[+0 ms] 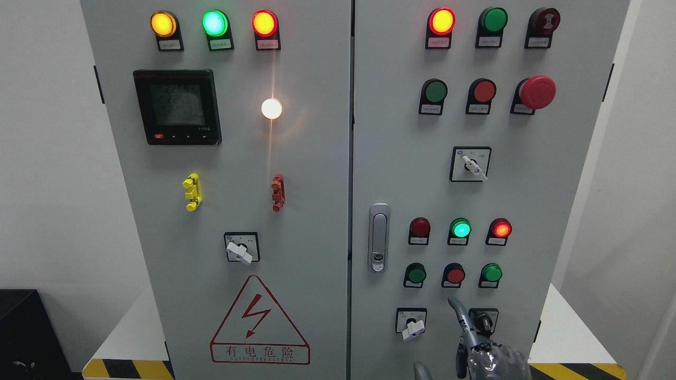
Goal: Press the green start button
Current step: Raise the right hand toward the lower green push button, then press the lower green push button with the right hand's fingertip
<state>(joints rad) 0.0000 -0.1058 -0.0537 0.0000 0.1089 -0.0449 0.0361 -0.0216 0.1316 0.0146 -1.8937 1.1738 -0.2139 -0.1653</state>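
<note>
The grey control cabinet's right door point(528, 211) carries several green push buttons: one in the upper row point(436, 91) and two in the lower row, at its left point(416, 275) and at its right point(491, 273). Between the lower two sits a red button point(454, 275). My right hand point(478, 348) rises from the bottom edge with its index finger point(457, 309) stretched upward and the other fingers curled, holding nothing. The fingertip lies just below the red button, apart from the panel buttons. The hand partly hides a rotary switch point(483, 319).
A lit green lamp point(461, 229) glows between two red lamps above the lower buttons. A red mushroom stop button point(537, 92) sticks out at the upper right. A door handle point(378, 237) and a white selector switch point(413, 328) lie left of the hand.
</note>
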